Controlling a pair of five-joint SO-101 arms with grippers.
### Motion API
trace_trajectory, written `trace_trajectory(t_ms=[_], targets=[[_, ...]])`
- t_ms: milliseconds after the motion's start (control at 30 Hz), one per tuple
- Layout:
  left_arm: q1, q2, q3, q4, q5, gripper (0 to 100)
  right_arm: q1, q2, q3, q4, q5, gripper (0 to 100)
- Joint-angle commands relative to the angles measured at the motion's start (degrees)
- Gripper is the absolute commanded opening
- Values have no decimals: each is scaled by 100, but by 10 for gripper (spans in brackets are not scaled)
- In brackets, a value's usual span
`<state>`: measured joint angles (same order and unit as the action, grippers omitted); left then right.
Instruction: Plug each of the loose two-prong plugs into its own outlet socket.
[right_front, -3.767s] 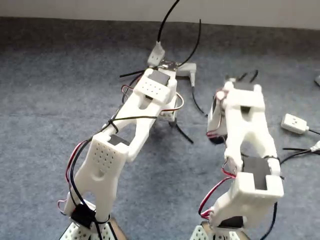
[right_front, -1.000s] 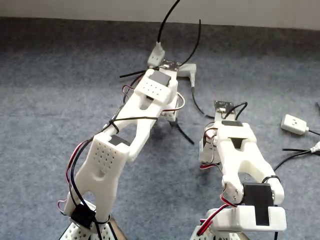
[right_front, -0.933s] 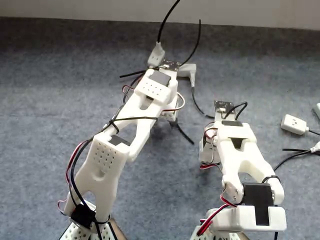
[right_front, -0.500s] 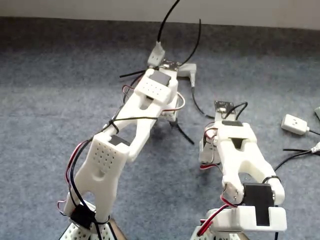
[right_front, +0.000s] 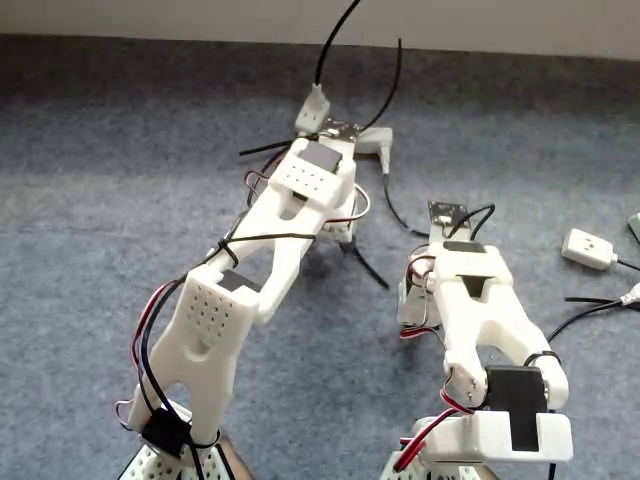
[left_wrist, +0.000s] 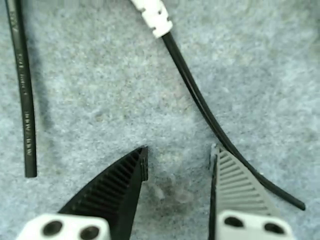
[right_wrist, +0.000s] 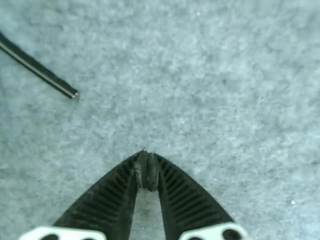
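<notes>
We see the left arm (right_front: 300, 200) reaching toward the upper ctr of the high view, its wrist over a cluster of white plugs and black cables. One white plug (right_front: 313, 106) lies just above the wrist w/ its black cable (right_front: 335, 45) running up out of frame. A second white plug (right_front: 381, 143) sits just to the right, near the wrist.

In the left wrist view the left jaws stand apart, black finger (left_wrist: 122, 185) and grey finger (left_wrist: 235, 187) low over the grey tabletop (left_wrist: 100, 100). A black cord (left_wrist: 200, 105) runs from a white plug end (left_wrist: 152, 12) at top ctr down to the lower right, passing behind the grey finger's tip; we cannot tell if they touch. A separate cable stub (left_wrist: 22, 90) lies along the left edge.

The right arm (right_front: 480, 300) is folded at lower right of ctr in the high view. The right jaws are together, tips meeting over the tabletop. A cut cable end (right_wrist: 42, 72) lies at the upper left of the right wrist view, well apart from the tips.

A white outlet socket (right_front: 588, 247) lies at the far right of the high view, apart from both arms.
</notes>
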<state>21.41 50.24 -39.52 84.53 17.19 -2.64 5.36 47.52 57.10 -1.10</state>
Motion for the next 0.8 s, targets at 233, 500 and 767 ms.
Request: trace_trajectory(t_ms=[233,500,767], targets=[[-48,4,-127,-202,44,210,-189,488,171,391,-18,8],[-31,4,-145,-202,53,210,-189,488,171,391,-35,8],[31,4,-154,-202,53,210,-664,488,198,382,-35,8]])
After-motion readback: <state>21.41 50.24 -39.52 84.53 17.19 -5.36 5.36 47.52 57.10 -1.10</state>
